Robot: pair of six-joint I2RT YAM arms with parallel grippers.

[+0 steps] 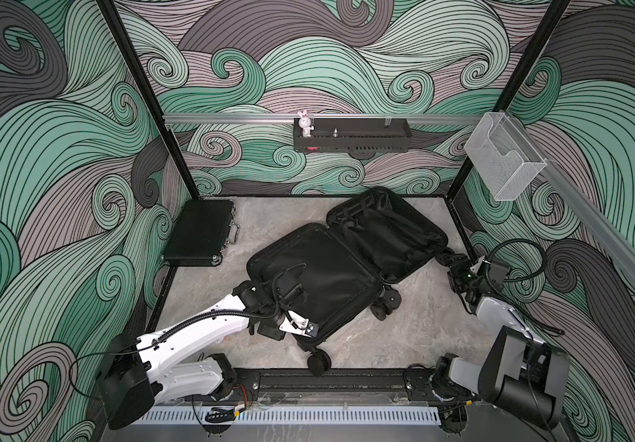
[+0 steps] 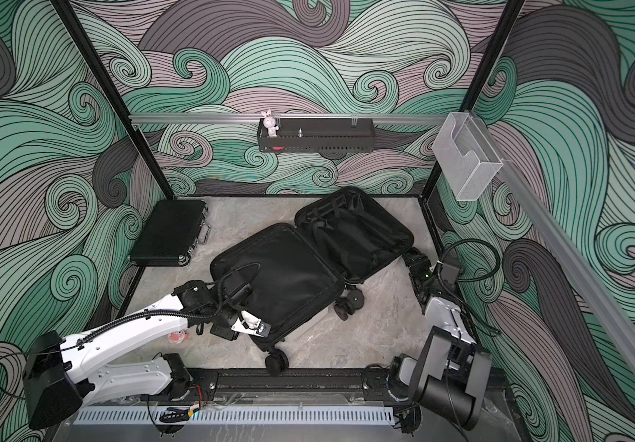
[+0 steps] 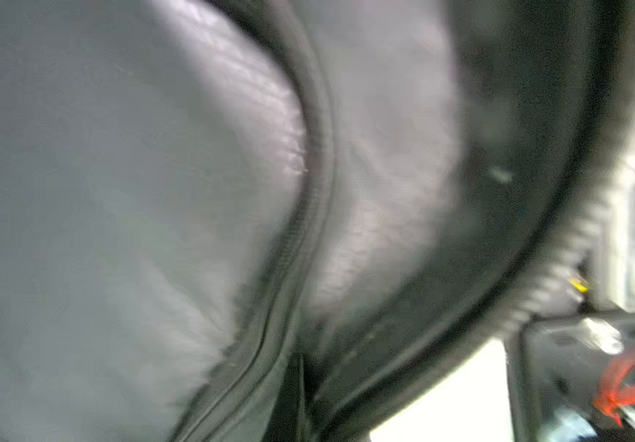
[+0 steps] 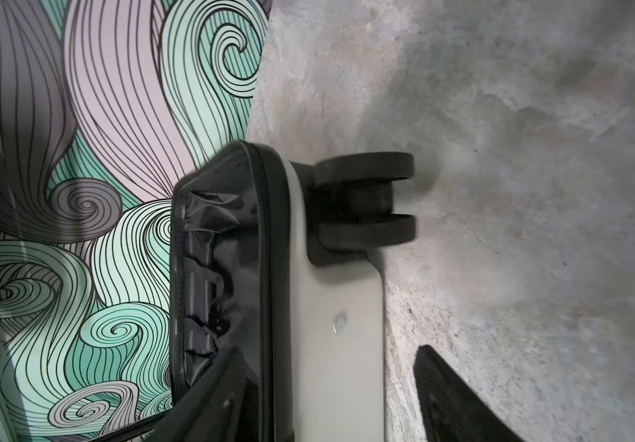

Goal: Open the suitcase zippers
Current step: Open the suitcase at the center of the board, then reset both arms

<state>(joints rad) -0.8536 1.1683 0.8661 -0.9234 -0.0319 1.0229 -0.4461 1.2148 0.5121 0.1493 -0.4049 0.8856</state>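
- The suitcase (image 1: 327, 268) lay flat on the table (image 1: 404, 336), mid-workspace, both halves splayed w/ the black lining up. One half was nearer the robot base, the other angled toward the back-right corner.
- The zippers (image 4: 268, 248) ran as a black band along the far half's rim. The two shells were fully apart there, so I'd judge the seam was already unzipped all round.
- Your left gripper (image 1: 310, 328) sat at the near half's front edge, jaws clenched. The left wrist view was blurred and showed only lining plus a zip line, so I couldn't tell if a pull was pinched.
- Your right gripper (image 4: 327, 350) was at the far half's right end, by a wheel (image 4: 365, 199). Its fingers (image 4: 446, 382) were spread wide w/ the white shell wall between them and bare table showing beside one, so it had released and gripped nothing.
- Step in hand, as I read it: the wrap-up, i.e. letting go after the opening.
- Next move calls for backing the right arm straight off the shell w/o hooking the lining. Then loosen the left jaws before you lift, or the near half may drag.
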